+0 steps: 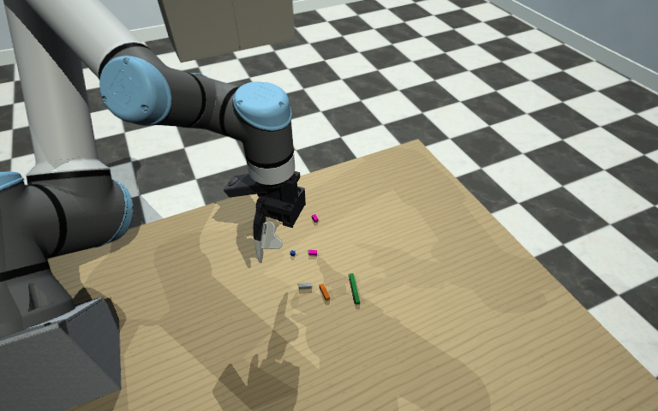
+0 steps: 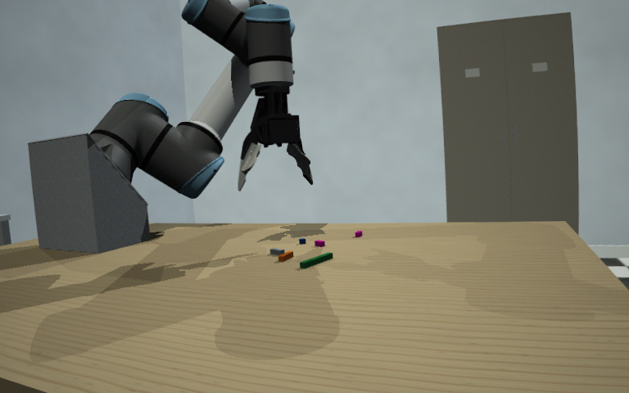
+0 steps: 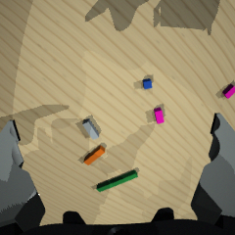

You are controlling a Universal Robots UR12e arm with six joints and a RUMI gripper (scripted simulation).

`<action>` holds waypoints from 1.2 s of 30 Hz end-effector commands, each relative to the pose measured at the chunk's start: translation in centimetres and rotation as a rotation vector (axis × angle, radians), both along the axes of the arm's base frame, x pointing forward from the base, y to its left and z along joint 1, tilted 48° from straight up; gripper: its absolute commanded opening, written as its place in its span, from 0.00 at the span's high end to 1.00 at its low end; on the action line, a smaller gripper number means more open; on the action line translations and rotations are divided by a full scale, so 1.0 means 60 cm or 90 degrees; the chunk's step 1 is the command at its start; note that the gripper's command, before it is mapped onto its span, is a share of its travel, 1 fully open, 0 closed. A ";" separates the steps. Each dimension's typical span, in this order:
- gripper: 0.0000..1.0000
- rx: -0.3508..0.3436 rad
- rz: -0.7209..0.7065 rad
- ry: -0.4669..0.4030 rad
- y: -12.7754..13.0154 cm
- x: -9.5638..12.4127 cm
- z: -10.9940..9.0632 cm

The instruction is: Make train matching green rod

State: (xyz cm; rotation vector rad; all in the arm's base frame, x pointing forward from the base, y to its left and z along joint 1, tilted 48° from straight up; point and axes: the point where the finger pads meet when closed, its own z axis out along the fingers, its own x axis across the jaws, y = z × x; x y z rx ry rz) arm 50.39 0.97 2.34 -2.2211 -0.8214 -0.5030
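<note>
My gripper (image 2: 274, 179) hangs high above the table (image 2: 463, 296), jaws wide apart, nothing held. 6 rods lie flat, all separate, none touching. Green rod (image 1: 354, 288) sits nearest the table's middle, orange rod (image 1: 324, 291) just beside it, grey rod (image 1: 304, 285) next over. Blue rod (image 1: 292, 252) and 1 magenta rod (image 1: 312, 252) lie near each other; the 2nd magenta rod (image 1: 314, 217) lies farther off, at the wrist view's right edge.
</note>
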 end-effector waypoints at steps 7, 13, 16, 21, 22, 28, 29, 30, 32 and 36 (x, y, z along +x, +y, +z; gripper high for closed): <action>0.00 0.000 0.000 -0.001 0.001 0.000 0.000; 0.00 -0.002 0.015 -0.016 0.003 0.002 0.000; 0.00 -0.006 0.033 -0.037 0.005 0.004 0.001; 0.00 -0.011 0.062 -0.069 0.007 0.008 0.001; 0.00 -0.014 0.074 -0.082 0.008 0.009 0.001; 0.00 -0.027 0.148 -0.162 0.017 0.017 0.002; 0.00 -0.029 0.159 -0.174 0.018 0.018 0.002; 0.00 -0.030 0.170 -0.186 0.019 0.019 0.002; 0.00 -0.034 0.193 -0.210 0.022 0.021 0.002; 0.00 -0.038 0.215 -0.234 0.025 0.023 0.002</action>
